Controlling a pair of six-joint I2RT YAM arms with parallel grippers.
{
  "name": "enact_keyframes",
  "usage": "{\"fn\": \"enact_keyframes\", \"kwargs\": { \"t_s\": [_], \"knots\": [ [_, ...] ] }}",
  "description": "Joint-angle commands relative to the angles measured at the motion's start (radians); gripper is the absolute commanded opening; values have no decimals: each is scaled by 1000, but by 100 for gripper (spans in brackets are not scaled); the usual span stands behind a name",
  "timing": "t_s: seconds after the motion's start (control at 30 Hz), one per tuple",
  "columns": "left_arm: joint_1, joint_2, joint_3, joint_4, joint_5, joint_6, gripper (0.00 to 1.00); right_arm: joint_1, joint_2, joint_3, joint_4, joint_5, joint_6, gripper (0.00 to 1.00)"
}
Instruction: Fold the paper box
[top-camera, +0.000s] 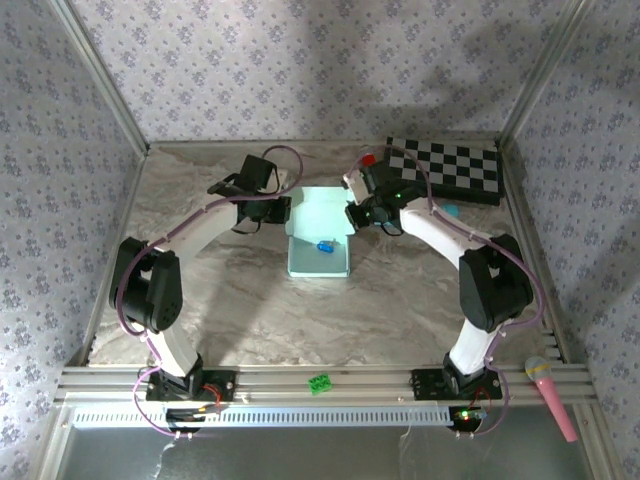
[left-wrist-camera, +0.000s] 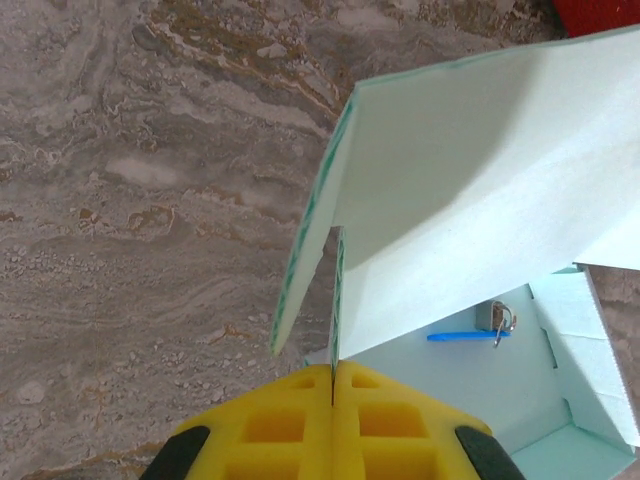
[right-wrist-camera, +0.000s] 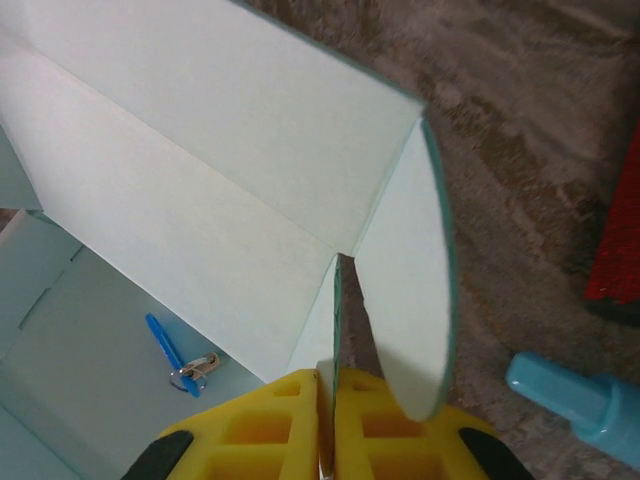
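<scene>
**Left gripper pinches an upright box flap, right gripper is closing on another**

The pale mint-green thin-card paper box (top-camera: 318, 262) lies mid-table on the brown marbled tabletop (top-camera: 220, 300), with its far panel raised. The left gripper (left-wrist-camera: 333, 372) has its 2 yellow fingers clamped on a thin flap edge at the box's left. The right gripper (right-wrist-camera: 326, 380) is still closing on a flap at the right. A small blue clip (left-wrist-camera: 465, 337) lies inside the box.

Left hand (left-wrist-camera: 333, 375) is clamped tight, right hand (right-wrist-camera: 327, 385) is still closing
</scene>
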Motion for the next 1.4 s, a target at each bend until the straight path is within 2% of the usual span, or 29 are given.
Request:
{"fn": "enact_keyframes", "kwargs": {
  "t_s": [0.0,0.27,0.43,0.67,1.07,1.37],
  "knots": [
    [4,-6,-14,77,-17,-37,0,32,-50,-22,64,121,12,10],
    [-22,-42,-68,189,-153,-37,0,83,-77,-105,271,279,66,8],
    [-42,-60,-122,274,-240,-50,0,126,-75,-220,470,368,36,7],
    [-74,-87,-185,351,-346,-98,0,167,-35,-276,652,465,22,7],
    [-102,-122,-241,398,-436,-166,0,212,41,-248,707,531,35,10],
    [-102,-117,-259,421,-438,-216,0,218,70,-237,705,531,104,13]
  ]
}}
